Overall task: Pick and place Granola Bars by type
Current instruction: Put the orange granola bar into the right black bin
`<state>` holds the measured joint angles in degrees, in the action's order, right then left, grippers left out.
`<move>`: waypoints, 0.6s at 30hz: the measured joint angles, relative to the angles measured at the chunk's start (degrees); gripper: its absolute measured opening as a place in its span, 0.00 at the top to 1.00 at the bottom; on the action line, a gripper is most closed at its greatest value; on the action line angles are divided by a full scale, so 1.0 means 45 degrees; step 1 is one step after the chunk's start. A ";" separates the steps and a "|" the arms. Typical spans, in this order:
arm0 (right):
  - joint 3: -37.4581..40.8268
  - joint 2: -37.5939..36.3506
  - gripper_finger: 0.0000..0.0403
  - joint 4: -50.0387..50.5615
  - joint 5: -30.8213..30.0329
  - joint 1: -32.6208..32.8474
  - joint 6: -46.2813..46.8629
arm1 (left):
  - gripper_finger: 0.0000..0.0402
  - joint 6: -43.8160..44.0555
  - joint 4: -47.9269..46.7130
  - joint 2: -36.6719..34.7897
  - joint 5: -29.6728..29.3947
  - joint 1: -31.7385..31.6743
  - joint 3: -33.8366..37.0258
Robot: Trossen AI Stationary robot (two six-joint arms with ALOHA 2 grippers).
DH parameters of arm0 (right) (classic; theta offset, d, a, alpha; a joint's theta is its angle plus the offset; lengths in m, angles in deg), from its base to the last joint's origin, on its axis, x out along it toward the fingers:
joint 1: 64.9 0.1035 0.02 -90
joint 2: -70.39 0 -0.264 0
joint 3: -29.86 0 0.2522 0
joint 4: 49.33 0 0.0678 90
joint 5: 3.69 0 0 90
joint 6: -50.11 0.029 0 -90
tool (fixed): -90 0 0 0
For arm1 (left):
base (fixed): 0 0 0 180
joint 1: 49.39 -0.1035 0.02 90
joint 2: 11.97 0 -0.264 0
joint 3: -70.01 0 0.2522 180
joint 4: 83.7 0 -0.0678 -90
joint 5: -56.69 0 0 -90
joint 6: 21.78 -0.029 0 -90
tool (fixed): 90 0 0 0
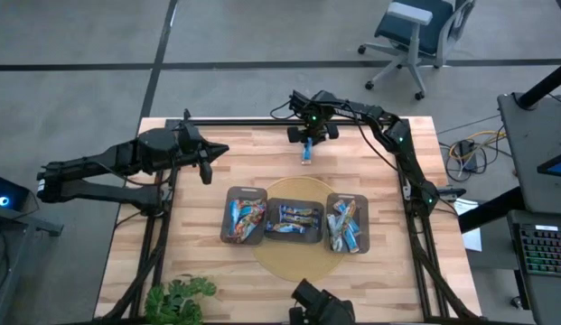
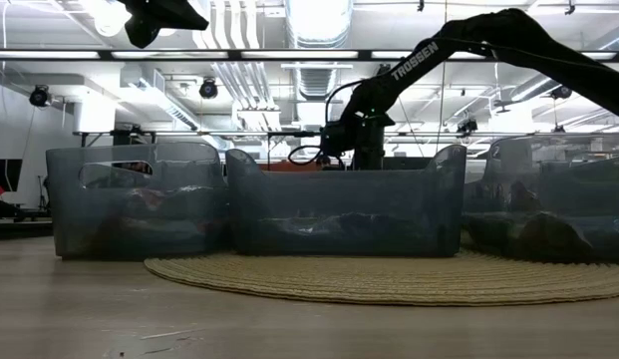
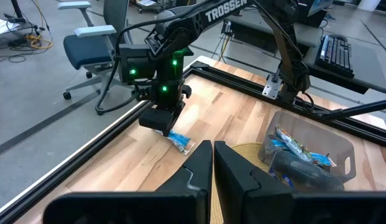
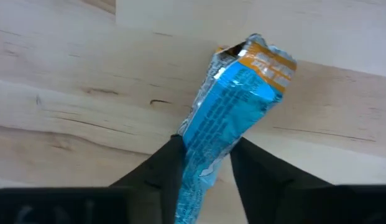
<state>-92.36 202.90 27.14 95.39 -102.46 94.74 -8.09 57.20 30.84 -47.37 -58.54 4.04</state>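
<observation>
Here right gripper [image 4: 202,165] jaws straddle blue bar [image 4: 233,106].

Three trays [image 1: 247,192], one loose blue bar [image 1: 307,152], roughly a dozen binned bars [image 1: 294,220].

High view: slanting down over the whole table [image 1: 208,271]. Low view: table-top level, close behind the trays [image 2: 344,214], facing the room. Left wrist: looks across toward the far edge, sharing the blue bar [image 3: 179,142] with the close-up right wrist view.
</observation>
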 joint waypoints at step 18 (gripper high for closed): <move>0.0000 0.0000 0.89 -0.0086 0.0034 0.0000 -0.0387 | 1.00 0.0000 0.0000 0.0000 0.0000 0.0000 0.0001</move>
<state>-92.36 202.90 26.75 95.55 -102.46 92.99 -8.09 57.20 30.84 -47.37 -58.54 4.05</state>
